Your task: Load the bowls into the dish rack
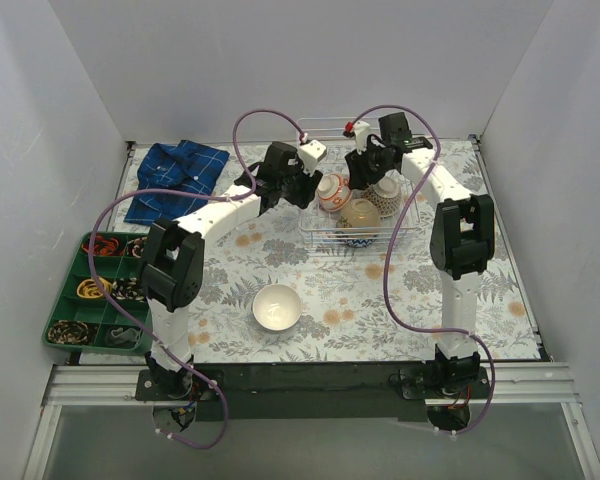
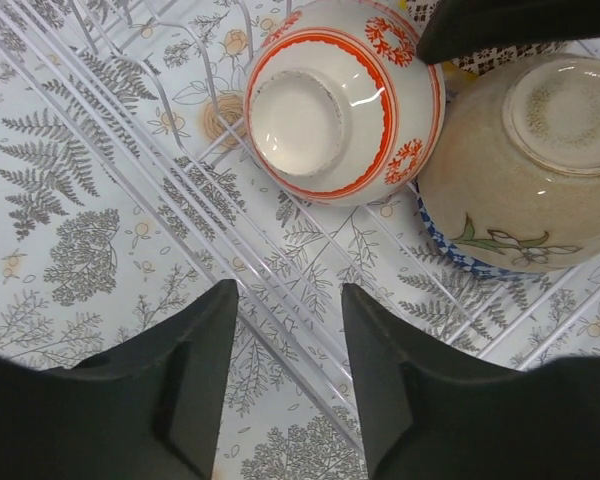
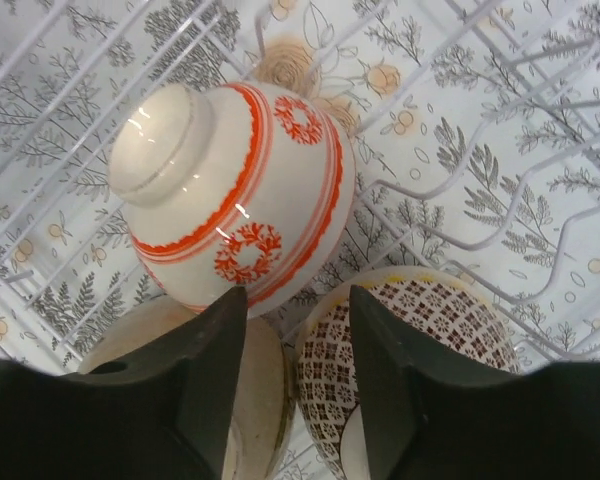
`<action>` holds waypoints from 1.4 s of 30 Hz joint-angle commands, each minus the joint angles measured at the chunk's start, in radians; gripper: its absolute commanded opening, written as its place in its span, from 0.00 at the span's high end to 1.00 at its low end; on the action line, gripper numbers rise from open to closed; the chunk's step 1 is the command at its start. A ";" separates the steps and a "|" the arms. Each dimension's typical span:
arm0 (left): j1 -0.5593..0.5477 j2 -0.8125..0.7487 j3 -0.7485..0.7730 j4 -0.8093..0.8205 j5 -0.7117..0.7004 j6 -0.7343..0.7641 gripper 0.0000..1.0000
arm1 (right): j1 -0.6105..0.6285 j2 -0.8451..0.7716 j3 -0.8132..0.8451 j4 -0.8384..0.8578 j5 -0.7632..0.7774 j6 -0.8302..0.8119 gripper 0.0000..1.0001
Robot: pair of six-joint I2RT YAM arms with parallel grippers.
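Observation:
The white wire dish rack [image 1: 310,235] stands at the back centre. Three bowls lie upside down in it: a white bowl with red bands [image 1: 332,192], a beige bowl [image 1: 360,212] and a brown lattice bowl [image 1: 385,197]. A plain white bowl [image 1: 277,307] sits upright on the table in front. My left gripper [image 1: 298,190] is open and empty at the rack's left side; in its wrist view [image 2: 290,290] it is above the rack wires [image 2: 280,270], near the red bowl [image 2: 335,100] and beige bowl [image 2: 530,170]. My right gripper [image 1: 365,170] is open and empty above the bowls [image 3: 297,292].
A blue checked cloth [image 1: 177,178] lies at the back left. A green compartment tray [image 1: 92,295] with small items stands at the left edge. White walls close in the back and both sides. The floral table cover [image 1: 430,300] spreads in front of the rack.

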 commanded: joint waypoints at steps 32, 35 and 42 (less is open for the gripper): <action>0.061 -0.169 -0.105 0.052 -0.214 -0.020 0.40 | 0.144 0.116 0.162 -0.008 -0.045 -0.307 0.31; 0.061 -0.168 -0.100 0.052 -0.211 -0.020 0.40 | 0.155 0.114 0.159 -0.008 0.028 -0.327 0.31; 0.061 -0.163 -0.099 0.052 -0.205 -0.026 0.40 | 0.168 0.114 0.143 -0.005 0.094 -0.346 0.35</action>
